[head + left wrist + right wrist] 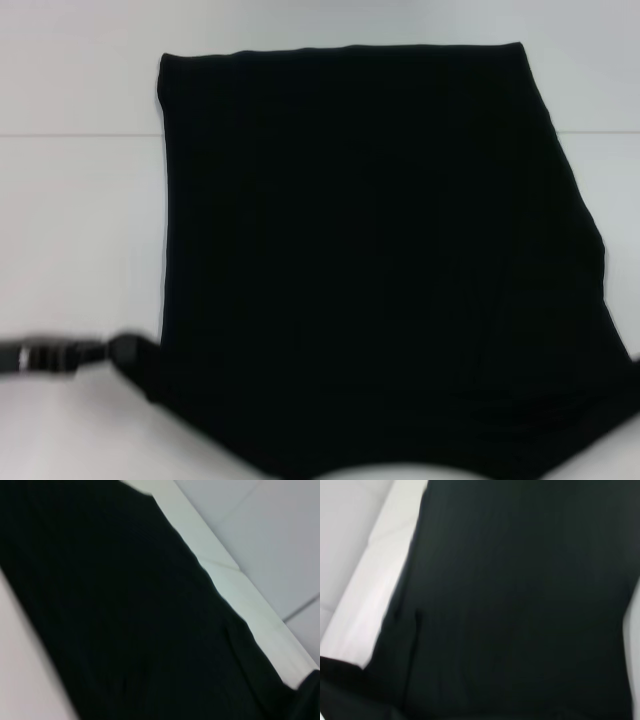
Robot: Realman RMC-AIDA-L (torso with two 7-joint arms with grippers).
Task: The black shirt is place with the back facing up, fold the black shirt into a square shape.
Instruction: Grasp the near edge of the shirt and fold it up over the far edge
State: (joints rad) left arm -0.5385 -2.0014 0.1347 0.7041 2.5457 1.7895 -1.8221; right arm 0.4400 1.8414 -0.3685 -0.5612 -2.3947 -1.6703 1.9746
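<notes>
The black shirt (380, 260) lies spread over the white table and fills most of the head view, plain side up, with no lettering showing. Its far edge is straight and its near edge runs out of the picture. My left gripper (125, 351) is at the shirt's near left corner, where the cloth is drawn out to a point into it. The left wrist view shows only the black shirt (125, 610) over the table, and the right wrist view shows the same black shirt (520, 605). My right gripper is out of view.
The white table (80, 220) shows bare to the left of the shirt and behind it. A seam line (70, 133) crosses the table's far part. The table's edge and the grey floor (270, 535) appear in the left wrist view.
</notes>
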